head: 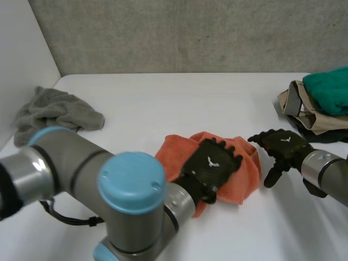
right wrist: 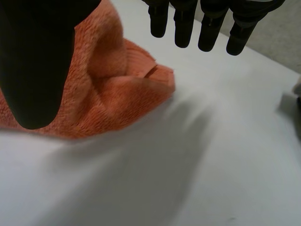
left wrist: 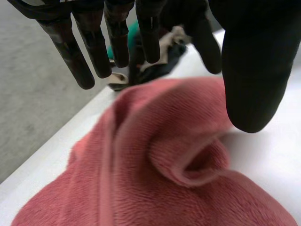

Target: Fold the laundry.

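left fingers (left wrist: 89, 56): straight and spread; nothing pinched; thumb clear of the cloth
left hand (head: 213, 162): over the middle of the orange towel (head: 247, 171); can't tell whether the palm touches it
right fingers (right wrist: 209, 28): straight, slightly apart; holding nothing; over bare table (head: 163, 103)
right hand (head: 284, 145): just beside the towel's edge on my right side; thumb hangs just off that edge, no grip
orange towel: near the front middle of the table; bunched, with rolled folds and a loose lip in the left wrist view; not flat; no clean fold that I can see
grey towel (head: 54, 111): crumpled at the far left of the table; well apart from both hands
pile (head: 304, 109): teal cloth (head: 329, 87) on beige cloth at the far right; stacked, loosely folded
progress: I judge it early; only the pile reads as folded
left to do: flatten and fold the orange towel; then the grey one
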